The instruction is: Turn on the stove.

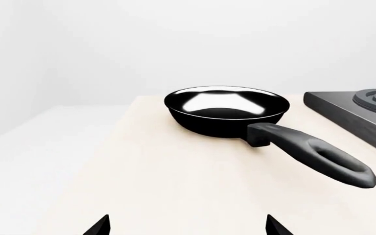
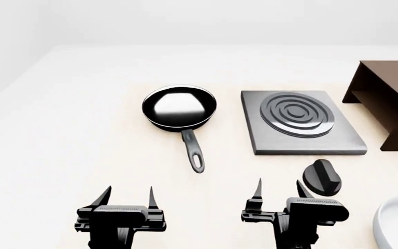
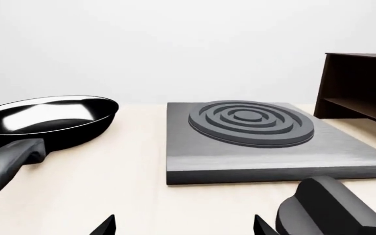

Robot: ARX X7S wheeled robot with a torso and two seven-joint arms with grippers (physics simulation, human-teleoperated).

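Left of the stove (image 2: 301, 122) sits a frying pan (image 2: 179, 107), right a wooden box (image 2: 387, 101); knob (image 2: 321, 177) unobstructed, both grippers' jaws apart.

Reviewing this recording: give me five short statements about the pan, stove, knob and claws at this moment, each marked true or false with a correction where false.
1. The frying pan sits on the burner. False: it rests on the table, beside the stove.
2. The knob lies apart from the stove slab, on its near side. True.
3. The right claw grips the knob. False: it is open, with the knob just beyond its finger.
4. The left claw is open and holds nothing. True.
5. The pan's handle points toward the robot. True.
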